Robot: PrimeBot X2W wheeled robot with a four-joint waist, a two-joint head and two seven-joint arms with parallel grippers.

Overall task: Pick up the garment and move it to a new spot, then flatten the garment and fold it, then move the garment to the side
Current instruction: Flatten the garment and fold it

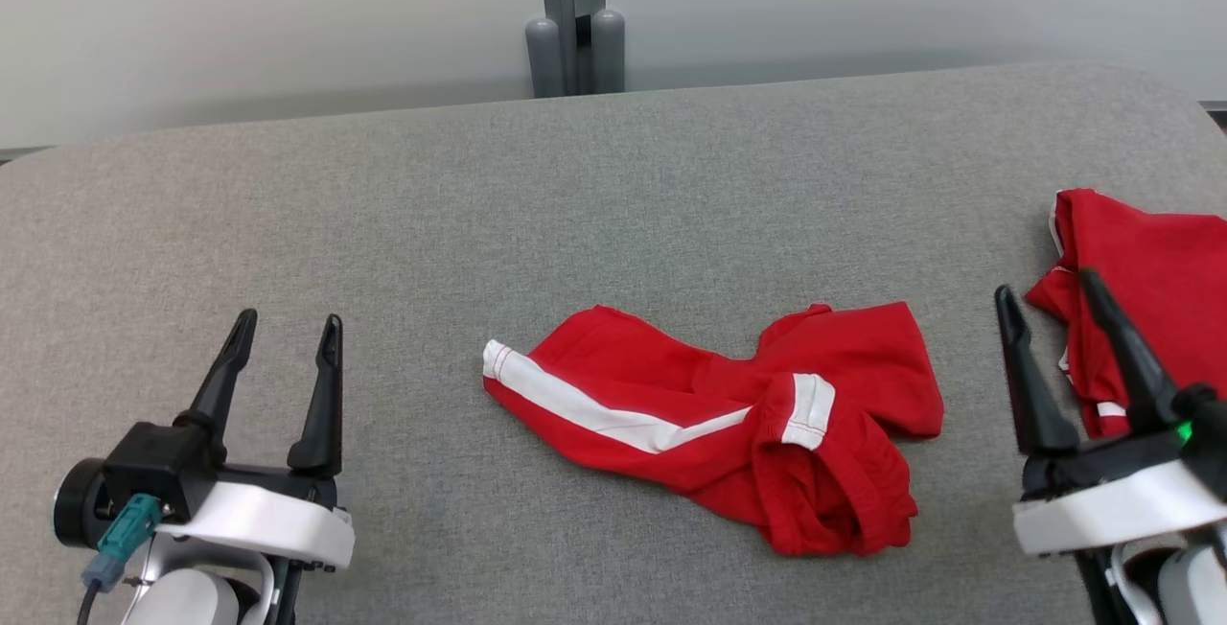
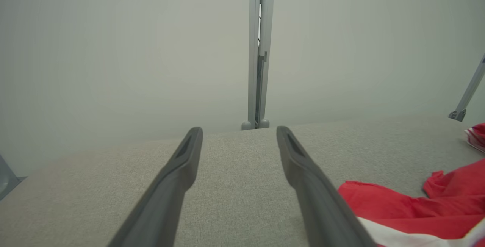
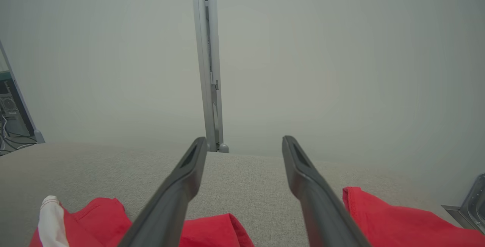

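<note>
A red garment (image 1: 729, 414) with white stripes lies crumpled in the middle of the grey padded table (image 1: 383, 222); part of it shows at the lower right of the left wrist view (image 2: 398, 209) and at the lower left of the right wrist view (image 3: 94, 220). My left gripper (image 1: 285, 328) stands open at the lower left, well apart from it, with nothing between its fingers (image 2: 182, 171). My right gripper (image 1: 1047, 284) stands open at the lower right, empty, between the two red cloths.
A second red garment (image 1: 1141, 270) lies at the table's right edge, behind my right gripper, also seen in the right wrist view (image 3: 398, 220). A grey post (image 1: 573, 21) rises behind the table's far edge against a pale wall.
</note>
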